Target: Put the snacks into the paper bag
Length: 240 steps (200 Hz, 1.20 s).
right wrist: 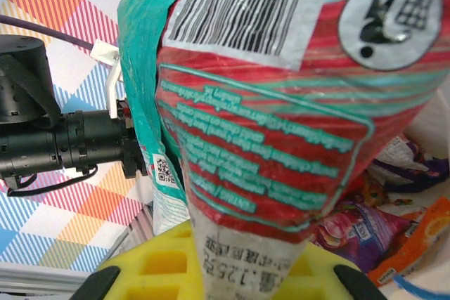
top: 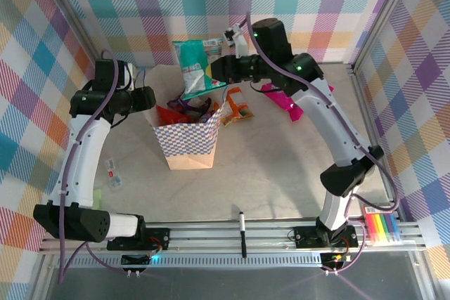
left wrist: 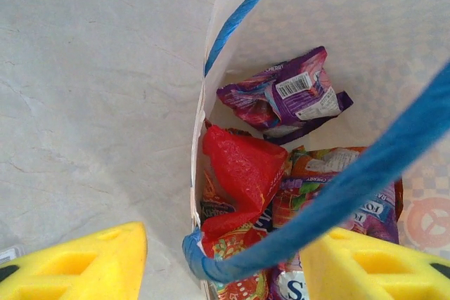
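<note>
Above the far rim of the paper bag (top: 186,147), the right gripper (top: 216,68) is clenching a teal snack packet (top: 195,68) by its crimped end, holding it in the air and not yet inside. The packet's long axis appears to be running away from the fingers. Its barcode end is pointing outward and its broad printed face is turning toward the wrist camera, while a lower corner is dipping toward the bag's mouth. The exact tilt is hard to judge. The left gripper (left wrist: 225,265) is standing with jaws apart and grasping nothing, one yellow finger outside the bag wall and the other over the mouth, with the rim and a blue cord handle (left wrist: 365,180) passing between them. A purple packet (left wrist: 281,93), a red packet (left wrist: 242,166) and others are already lying inside. A pink packet (top: 281,100) is waiting on the table well to the right, and an orange packet (top: 238,112) is lying just beside the bag. The likely trouble is the wide packet going in broadside, catching the rim or the cord and folding the paper wall inward. With nothing clamping the light bag, a snag could be tipping or sliding it. An early release here could also be dropping the packet behind the bag.
</note>
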Tool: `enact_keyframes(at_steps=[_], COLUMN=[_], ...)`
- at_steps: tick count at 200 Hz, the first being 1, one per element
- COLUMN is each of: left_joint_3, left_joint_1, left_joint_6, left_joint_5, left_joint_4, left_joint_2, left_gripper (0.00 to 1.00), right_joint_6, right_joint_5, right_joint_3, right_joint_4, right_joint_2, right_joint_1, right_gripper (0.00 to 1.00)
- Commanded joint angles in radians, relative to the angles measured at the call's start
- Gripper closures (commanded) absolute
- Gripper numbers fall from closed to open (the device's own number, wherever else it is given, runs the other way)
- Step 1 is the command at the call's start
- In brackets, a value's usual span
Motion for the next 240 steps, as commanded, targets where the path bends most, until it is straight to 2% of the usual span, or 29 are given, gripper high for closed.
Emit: enact_keyframes(at_steps=[1,125,240], left_joint_3=[0.004,-0.019,-0.039], left_joint_1=[-0.005,0.040,0.071], left_joint_6=[0.018,-0.002,-0.015], left_joint_5=[-0.019,-0.048,0.017], left_joint_4=[0.020,0.043,0.058], left_joint_2=[-0.029,-0.053,-0.055], left_gripper=[0.41,0.40,0.40], right_joint_6=[0.026,0.036,0.092], right_joint_5=[-0.042,-0.030,-0.050], right_joint_3=[0.078,0.217,0.248], right_joint_4=[0.047,-0.001,0.018], right_joint_2=[0.040,0.241,0.344], right_joint_1=[0.020,0.070,0.098], right_gripper=[0.90,0.90,0.89])
